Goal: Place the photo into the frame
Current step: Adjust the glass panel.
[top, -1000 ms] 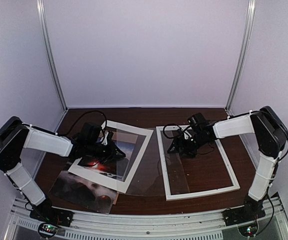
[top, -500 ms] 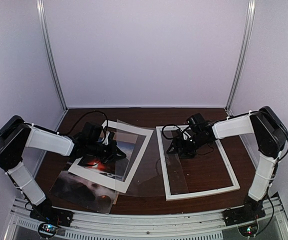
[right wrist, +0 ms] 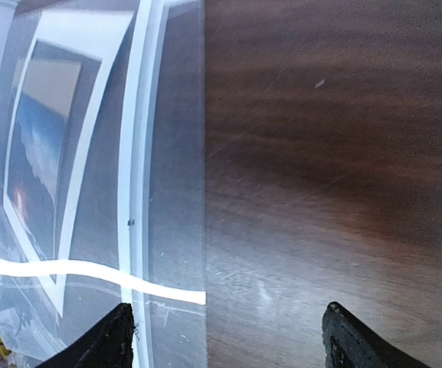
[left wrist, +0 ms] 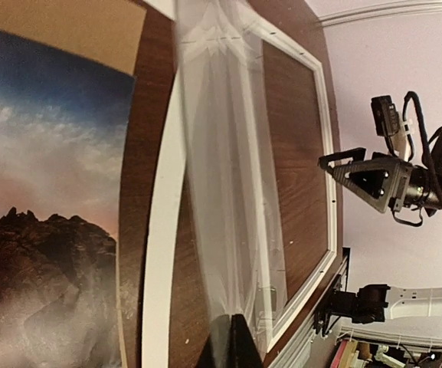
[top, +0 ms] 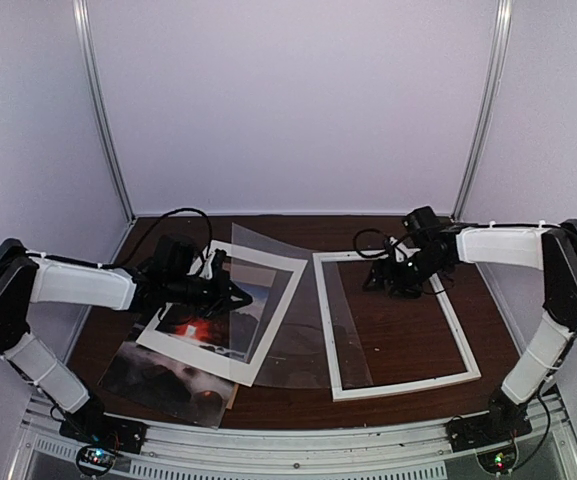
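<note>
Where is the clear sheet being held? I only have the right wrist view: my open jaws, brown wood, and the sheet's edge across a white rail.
Observer: By the left gripper. In its wrist view the jaws are shut on one end of the clear sheet.
Operator: And the photo?
Observer: In the top view the photo lies left of the frame, under the white mat, showing through its window.
Operator: Does the sheet cover the whole frame?
Observer: No. From above it overlaps only the frame's left side; the rest is uncovered.
</note>
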Controlling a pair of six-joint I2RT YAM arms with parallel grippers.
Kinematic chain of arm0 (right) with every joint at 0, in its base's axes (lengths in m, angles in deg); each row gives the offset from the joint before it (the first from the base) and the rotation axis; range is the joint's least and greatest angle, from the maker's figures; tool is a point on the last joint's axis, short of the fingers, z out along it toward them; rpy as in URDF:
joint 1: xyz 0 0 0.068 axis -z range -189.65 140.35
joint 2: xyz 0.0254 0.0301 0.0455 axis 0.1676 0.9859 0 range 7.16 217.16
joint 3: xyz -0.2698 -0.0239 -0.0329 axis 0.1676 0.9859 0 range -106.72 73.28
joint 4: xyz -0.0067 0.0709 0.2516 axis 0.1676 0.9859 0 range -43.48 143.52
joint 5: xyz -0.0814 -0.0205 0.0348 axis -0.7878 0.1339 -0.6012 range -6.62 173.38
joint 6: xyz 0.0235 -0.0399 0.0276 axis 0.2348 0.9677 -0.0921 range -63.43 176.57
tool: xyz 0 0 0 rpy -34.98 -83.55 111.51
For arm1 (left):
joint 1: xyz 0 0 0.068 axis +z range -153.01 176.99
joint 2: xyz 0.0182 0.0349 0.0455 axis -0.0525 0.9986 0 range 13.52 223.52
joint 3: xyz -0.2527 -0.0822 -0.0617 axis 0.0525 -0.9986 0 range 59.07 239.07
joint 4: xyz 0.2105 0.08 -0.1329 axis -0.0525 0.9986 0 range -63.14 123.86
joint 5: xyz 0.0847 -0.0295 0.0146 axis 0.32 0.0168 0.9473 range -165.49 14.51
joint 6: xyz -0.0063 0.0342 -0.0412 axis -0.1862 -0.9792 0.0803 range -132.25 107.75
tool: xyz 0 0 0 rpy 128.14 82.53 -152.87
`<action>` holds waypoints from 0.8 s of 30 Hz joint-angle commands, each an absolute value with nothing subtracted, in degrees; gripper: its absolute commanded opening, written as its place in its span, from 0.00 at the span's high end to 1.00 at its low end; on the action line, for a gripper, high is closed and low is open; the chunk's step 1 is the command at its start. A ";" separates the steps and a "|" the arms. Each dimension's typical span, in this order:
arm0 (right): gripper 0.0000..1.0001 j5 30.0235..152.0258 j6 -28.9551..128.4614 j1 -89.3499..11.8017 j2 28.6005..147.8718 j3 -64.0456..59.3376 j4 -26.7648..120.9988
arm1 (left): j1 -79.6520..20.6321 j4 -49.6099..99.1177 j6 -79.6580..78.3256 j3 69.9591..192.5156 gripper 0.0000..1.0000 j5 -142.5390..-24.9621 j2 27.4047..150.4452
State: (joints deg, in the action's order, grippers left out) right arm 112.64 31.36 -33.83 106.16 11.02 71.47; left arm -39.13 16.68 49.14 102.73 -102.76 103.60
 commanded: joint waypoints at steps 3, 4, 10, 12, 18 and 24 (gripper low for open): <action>0.16 101.99 39.36 -21.43 96.39 11.38 82.54 | -39.39 19.77 44.05 107.88 1.00 -103.88 95.85; 0.16 100.38 40.33 -19.77 95.99 11.47 83.50 | -39.40 20.92 43.19 108.92 1.00 -103.88 94.96; 0.18 95.79 43.81 -12.19 98.10 11.84 86.47 | -39.40 29.00 38.10 115.47 1.00 -104.21 91.21; 0.19 95.17 43.82 -11.03 99.14 12.00 86.31 | -39.40 30.76 36.91 117.23 1.00 -104.31 90.35; 0.24 92.74 43.89 -10.40 102.58 12.30 86.27 | -39.39 34.67 34.04 121.17 1.00 -104.41 88.12; 0.42 91.96 43.96 -10.38 105.36 12.89 84.98 | -39.40 37.47 30.91 124.41 1.00 -105.10 87.47</action>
